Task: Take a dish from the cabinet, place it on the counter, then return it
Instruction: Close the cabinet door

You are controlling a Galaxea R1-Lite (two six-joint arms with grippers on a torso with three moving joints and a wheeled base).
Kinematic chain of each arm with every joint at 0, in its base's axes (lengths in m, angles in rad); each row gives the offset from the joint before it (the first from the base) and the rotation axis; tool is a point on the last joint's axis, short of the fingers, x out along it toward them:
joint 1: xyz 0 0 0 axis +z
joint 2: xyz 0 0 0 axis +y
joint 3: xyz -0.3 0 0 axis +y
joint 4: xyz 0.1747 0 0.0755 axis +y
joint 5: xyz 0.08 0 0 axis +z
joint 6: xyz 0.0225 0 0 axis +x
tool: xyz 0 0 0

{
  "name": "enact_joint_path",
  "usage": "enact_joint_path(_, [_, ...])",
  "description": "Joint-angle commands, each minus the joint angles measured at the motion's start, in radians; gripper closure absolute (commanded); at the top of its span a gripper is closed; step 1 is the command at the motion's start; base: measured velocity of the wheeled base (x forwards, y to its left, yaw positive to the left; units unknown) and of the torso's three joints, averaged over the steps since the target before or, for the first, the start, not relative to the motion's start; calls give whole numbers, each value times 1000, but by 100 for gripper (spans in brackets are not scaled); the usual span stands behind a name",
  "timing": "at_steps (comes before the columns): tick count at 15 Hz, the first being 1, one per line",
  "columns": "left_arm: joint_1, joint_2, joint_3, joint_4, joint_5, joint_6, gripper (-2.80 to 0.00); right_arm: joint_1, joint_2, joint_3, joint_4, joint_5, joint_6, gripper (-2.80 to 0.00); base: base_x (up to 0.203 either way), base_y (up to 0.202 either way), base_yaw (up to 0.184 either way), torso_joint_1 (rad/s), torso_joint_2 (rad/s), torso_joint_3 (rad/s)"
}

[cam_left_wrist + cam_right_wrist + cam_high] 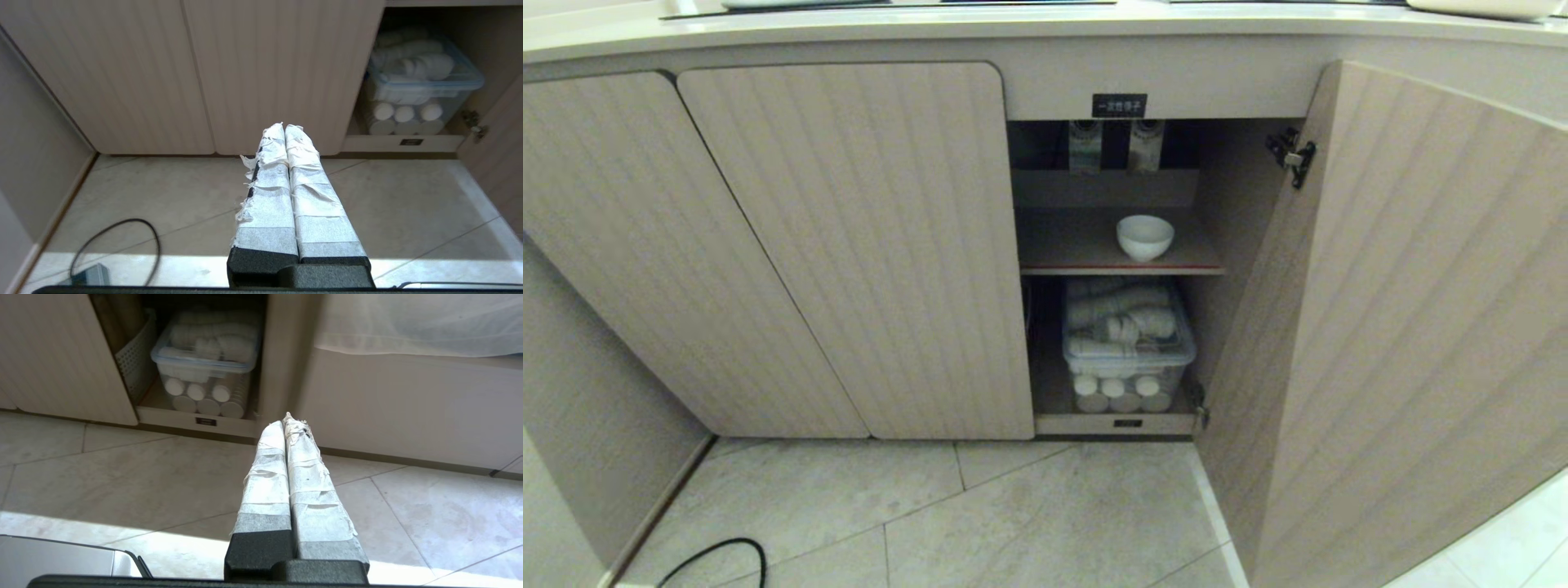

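Observation:
A small white dish (1145,237) stands upright on the red-edged upper shelf (1078,245) of the cabinet (849,245), whose right door (1405,327) hangs open. The counter (1013,24) runs along the top of the head view. Neither arm shows in the head view. My left gripper (284,127) is shut, its taped fingers pressed together, low over the floor in front of the closed doors. My right gripper (284,421) is shut too, empty, hovering above the floor tiles before the open compartment. The dish does not show in either wrist view.
A clear plastic bin (1127,343) of stacked white cups fills the lower compartment. A perforated basket (137,359) stands beside it. A black cable (727,555) loops on the tiled floor at the left. A wall (572,408) closes the left side.

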Motion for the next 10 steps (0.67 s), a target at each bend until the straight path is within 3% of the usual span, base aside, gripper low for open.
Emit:
enact_joint_path(1, [0,0,0,0,0,0,0,0,1,0,0,1,-1,0,0,-194,6,-3,2,-3])
enact_joint_path(4, [0,0,0,0,0,0,0,0,1,0,0,1,-1,0,0,-146,8,5,2,5])
enact_joint_path(10, [0,0,-1,0,0,0,0,0,1,0,0,1,-1,0,0,0,0,0,0,0])
